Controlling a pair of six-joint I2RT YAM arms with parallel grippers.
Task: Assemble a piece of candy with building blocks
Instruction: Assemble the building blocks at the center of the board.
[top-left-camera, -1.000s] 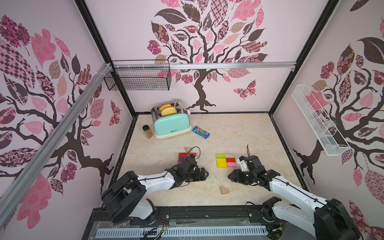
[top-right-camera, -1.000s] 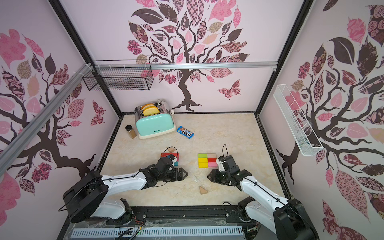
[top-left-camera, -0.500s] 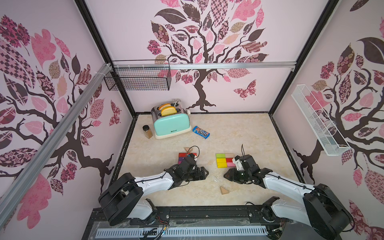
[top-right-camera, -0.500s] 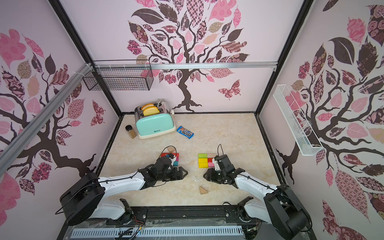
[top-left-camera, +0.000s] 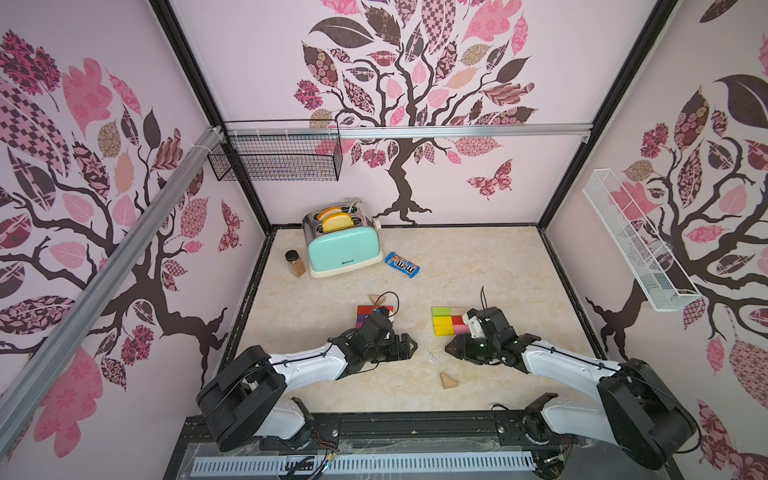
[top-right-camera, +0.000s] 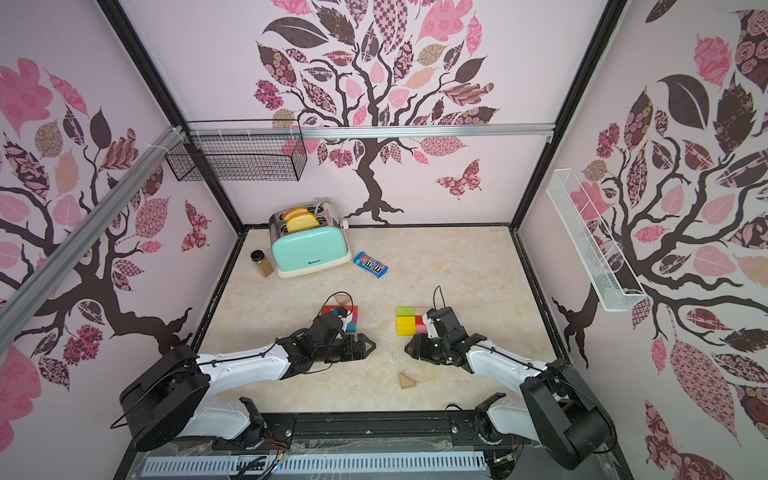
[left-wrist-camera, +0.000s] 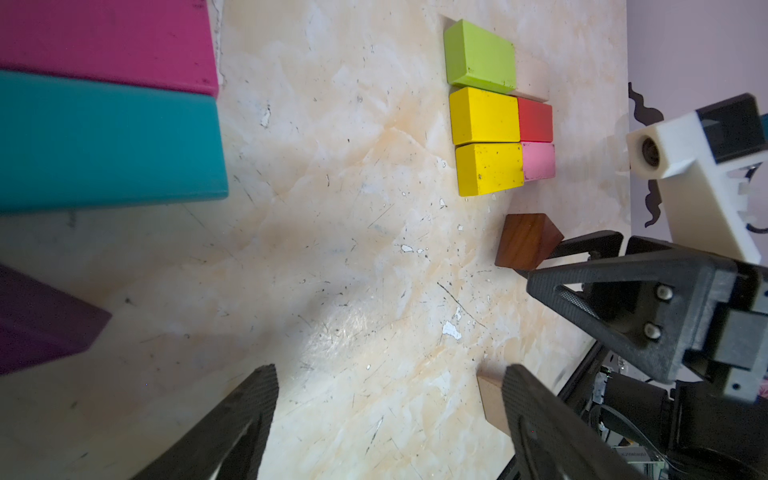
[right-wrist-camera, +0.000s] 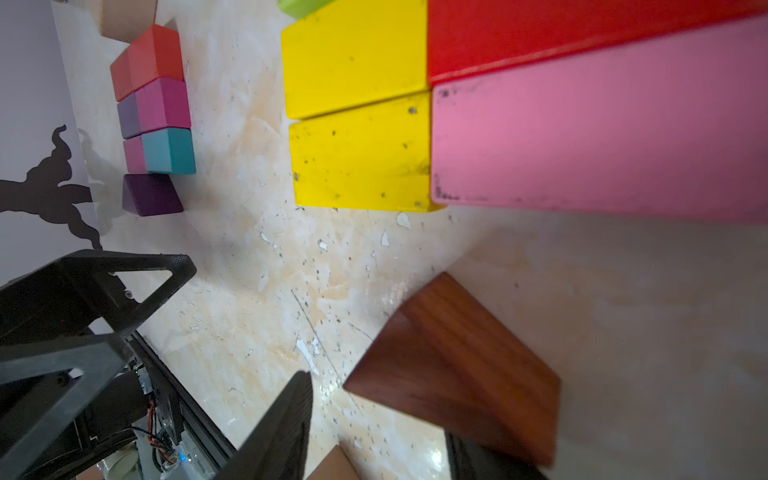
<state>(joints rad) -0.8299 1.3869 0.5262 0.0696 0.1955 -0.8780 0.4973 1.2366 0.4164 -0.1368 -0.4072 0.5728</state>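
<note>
Evidently the desk (top-left-camera: 478, 266) carries two tight patches of building blocks (top-right-camera: 406, 321), the red-magenta-teal patch (top-left-camera: 368, 311) by my left arm (top-left-camera: 307, 365) and the green-yellow-pink patch (top-left-camera: 440, 322) by my right arm (top-left-camera: 561, 361), packed edge to edge, I judge, as the candy's body. Both arms stretch low, hands facing but apart. My left hand (top-left-camera: 411, 345) gapes empty, and my right hand (top-left-camera: 451, 348) meets the brown triangle (left-wrist-camera: 524, 241) near the pink block (left-wrist-camera: 539, 162); clenched or not, I cannot tell.

Field notes, both top views:
- Mint toaster (top-left-camera: 343, 251), front panel: one small dark brand word, low on the face. It started "De"; the rest was too small to read.
- Blue candy packet (top-left-camera: 401, 264) on the surface beside the toaster: "m&m's" logo in brown letters.
</note>
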